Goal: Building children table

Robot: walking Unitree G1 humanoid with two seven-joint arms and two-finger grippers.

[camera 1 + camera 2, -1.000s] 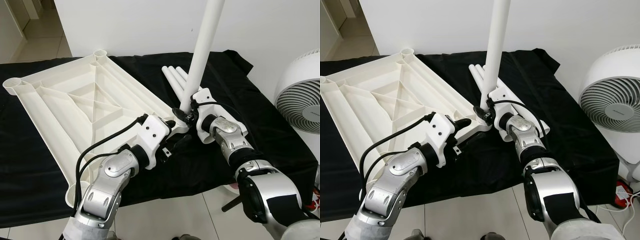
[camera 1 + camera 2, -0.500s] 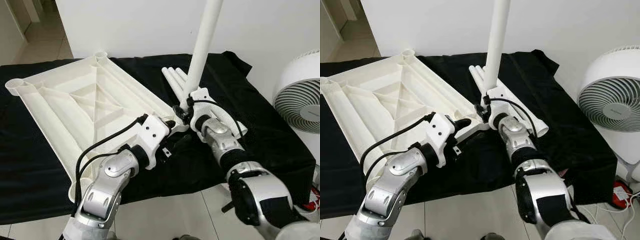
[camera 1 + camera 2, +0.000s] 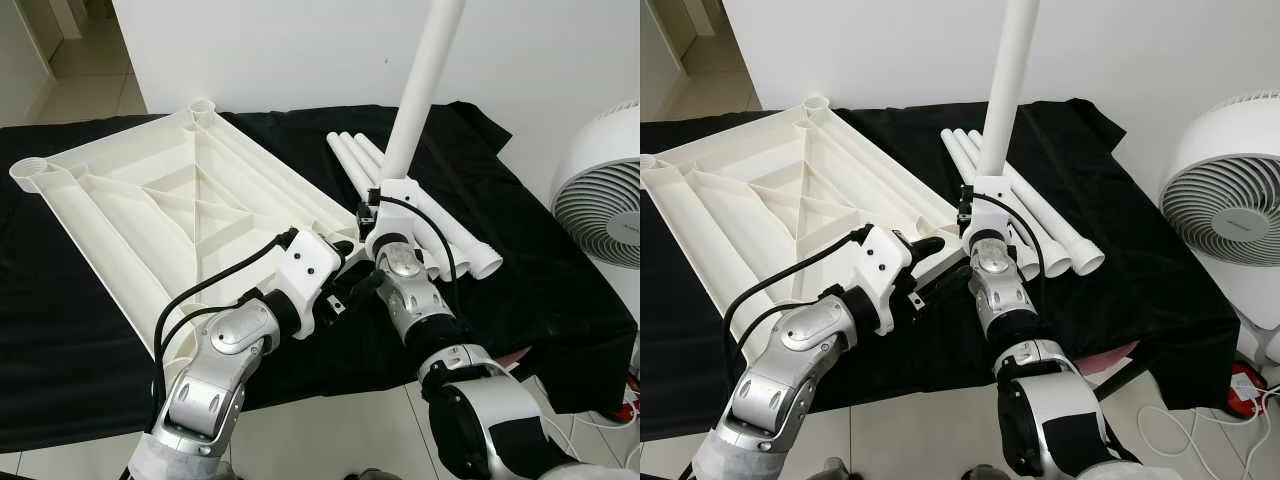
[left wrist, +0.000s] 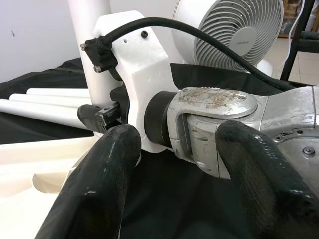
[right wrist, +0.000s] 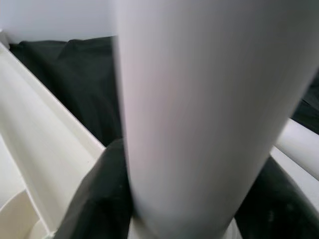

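— What lies on the black cloth (image 3: 90, 330)?

— One white children's table top (image 3: 150, 210), turned upside down with its ribbed underside facing up. It takes up the left half of the cloth. Round leg sockets show at its corners: one at the far corner (image 3: 201, 105), one at the left corner (image 3: 27, 168).

— And the legs?

— Four white tubes in all. Three spare legs (image 3: 440, 225) lie side by side on the cloth, just right of the table top, running from far left to near right. The fourth leg (image 3: 420, 85) stands nearly upright, tilted a little to the right, its lower end at the near right corner of the table top.

— Who holds it?

— The right gripper (image 3: 367, 215). In the right wrist view its two black fingers (image 5: 94, 199) sit on either side of the tube, the jaws closed around the upright leg low down.

— Where is the left gripper (image 3: 350, 288)?

— Just near the same corner, on the left side of the right wrist. Its jaws stand apart and hold nothing; the left wrist view shows both thick black fingers (image 4: 94, 184) spread wide, with the right arm's silver wrist (image 4: 214, 124) between and beyond them.

— Anything else in the room?

— One white fan (image 3: 600, 195) stands at the far right, beside the draped cloth, and a plain white wall (image 3: 280, 50) runs behind. Tiled floor (image 3: 330, 430) shows at the near edge.
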